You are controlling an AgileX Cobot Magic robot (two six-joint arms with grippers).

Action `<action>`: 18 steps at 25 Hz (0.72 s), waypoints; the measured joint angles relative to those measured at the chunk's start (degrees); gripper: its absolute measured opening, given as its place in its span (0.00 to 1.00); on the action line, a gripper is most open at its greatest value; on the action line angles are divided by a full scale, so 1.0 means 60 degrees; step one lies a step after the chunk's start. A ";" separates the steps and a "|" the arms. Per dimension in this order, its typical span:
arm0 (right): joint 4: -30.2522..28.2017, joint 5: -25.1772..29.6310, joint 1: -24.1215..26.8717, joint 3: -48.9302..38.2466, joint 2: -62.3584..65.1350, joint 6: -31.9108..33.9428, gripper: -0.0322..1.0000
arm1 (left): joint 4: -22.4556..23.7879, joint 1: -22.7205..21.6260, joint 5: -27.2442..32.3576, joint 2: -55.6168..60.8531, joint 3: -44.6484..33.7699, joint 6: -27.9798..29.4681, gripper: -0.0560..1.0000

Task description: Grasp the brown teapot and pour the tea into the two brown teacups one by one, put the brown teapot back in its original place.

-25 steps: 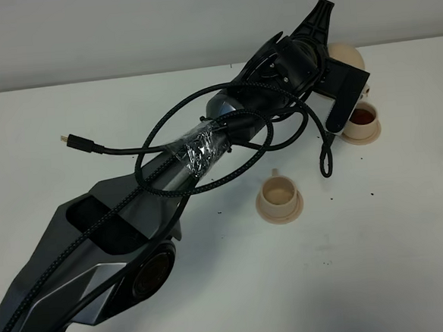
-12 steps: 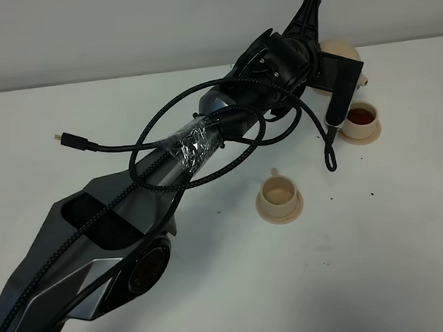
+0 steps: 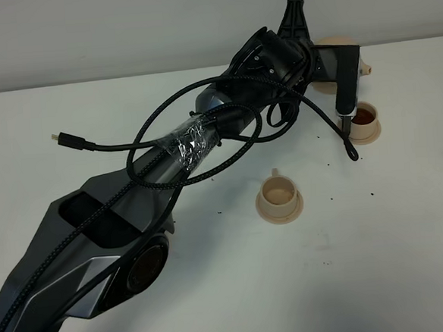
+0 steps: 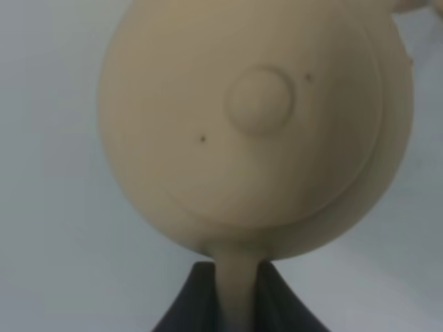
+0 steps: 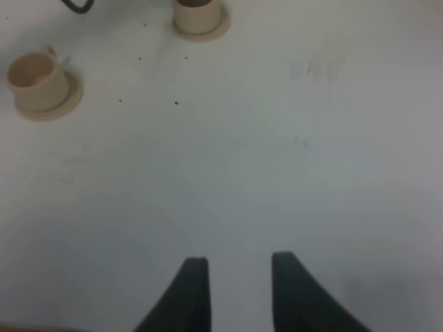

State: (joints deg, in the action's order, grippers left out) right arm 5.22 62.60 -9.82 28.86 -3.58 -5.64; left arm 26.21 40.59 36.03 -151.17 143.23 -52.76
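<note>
My left gripper (image 4: 235, 271) is shut on the loop handle of the brown teapot (image 4: 256, 117); the wrist view looks down on its knobbed lid. In the high view the teapot (image 3: 333, 42) hangs at the far right of the table, mostly hidden behind the left wrist, with its spout (image 3: 365, 70) poking out above the far teacup (image 3: 362, 129), which holds dark tea. The near teacup (image 3: 277, 193) stands on its saucer and looks empty. My right gripper (image 5: 239, 273) is open over bare table, well away from both teacups. The teapot's original place is hidden.
Black cables (image 3: 205, 148) loop around the left arm and one end dangles near the filled cup. Small dark specks dot the white table (image 3: 379, 246). The table's far edge meets a pale wall right behind the teapot.
The left wrist has rolled back and drifted to the left, bringing the teapot from a tilt over the far cup to a more level hold. The right gripper has not moved.
</note>
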 joint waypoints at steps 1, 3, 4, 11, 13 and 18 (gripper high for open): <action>0.0000 0.0000 0.0000 0.0000 0.0000 0.0000 0.26 | -0.0150 -0.0009 0.0082 0.0000 0.0000 0.0082 0.17; 0.0000 0.0000 0.0000 0.0000 0.0000 0.0000 0.26 | -0.0411 -0.0016 0.0253 0.0000 0.0000 0.0210 0.17; 0.0000 0.0000 0.0000 0.0000 0.0000 0.0000 0.26 | -0.0577 -0.0016 0.0301 0.0000 0.0000 0.0244 0.17; 0.0000 0.0000 0.0000 0.0000 0.0000 0.0000 0.26 | -0.1163 -0.0047 0.0918 0.0000 0.0057 0.0391 0.17; 0.0000 0.0000 0.0000 0.0000 0.0000 0.0000 0.26 | -0.1195 -0.0057 0.1347 0.0000 0.0164 0.0400 0.17; 0.0000 0.0000 0.0000 0.0000 0.0000 0.0000 0.26 | -0.1247 -0.0098 0.2605 0.0210 0.0233 0.0440 0.17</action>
State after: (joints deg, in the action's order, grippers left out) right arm 5.22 62.60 -9.82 28.86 -3.58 -5.64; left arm 18.73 40.00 51.67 -149.91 144.63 -50.12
